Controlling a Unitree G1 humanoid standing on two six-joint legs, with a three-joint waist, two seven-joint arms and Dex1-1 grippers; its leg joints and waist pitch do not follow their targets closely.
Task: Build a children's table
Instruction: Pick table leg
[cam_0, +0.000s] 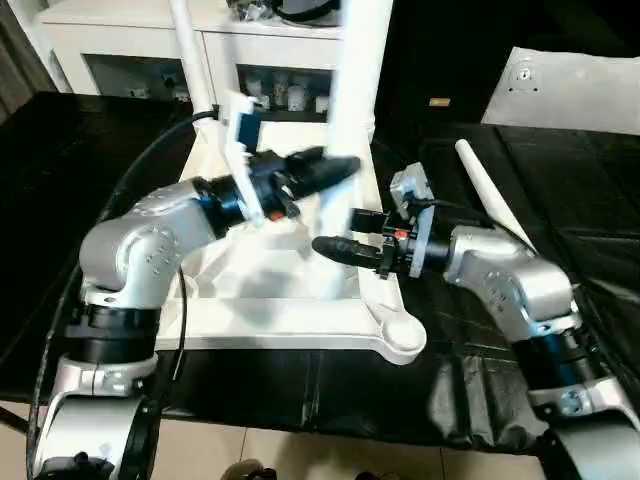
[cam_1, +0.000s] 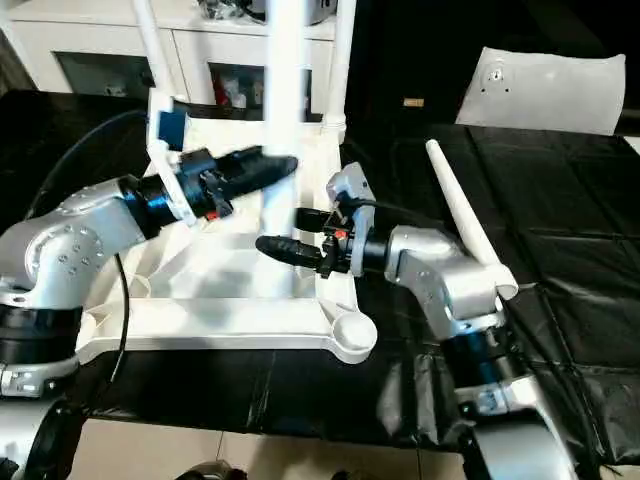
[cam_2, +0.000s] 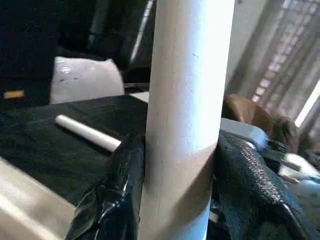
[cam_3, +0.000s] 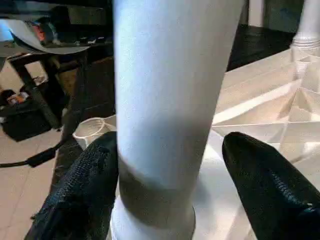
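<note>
Black-covered work table (cam_0: 560, 180) bears the tabletop (cam_0: 290, 320); white cabinet (cam_0: 120, 40) behind.

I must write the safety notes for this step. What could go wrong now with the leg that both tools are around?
The left tool clamps the upright leg, but the right tool has a gap on one side, so the leg could tilt. The loose leg on the black table lies near the right arm and might get knocked.

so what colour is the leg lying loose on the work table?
White, on the black cover; clearest in the right eye view: loose leg.
</note>
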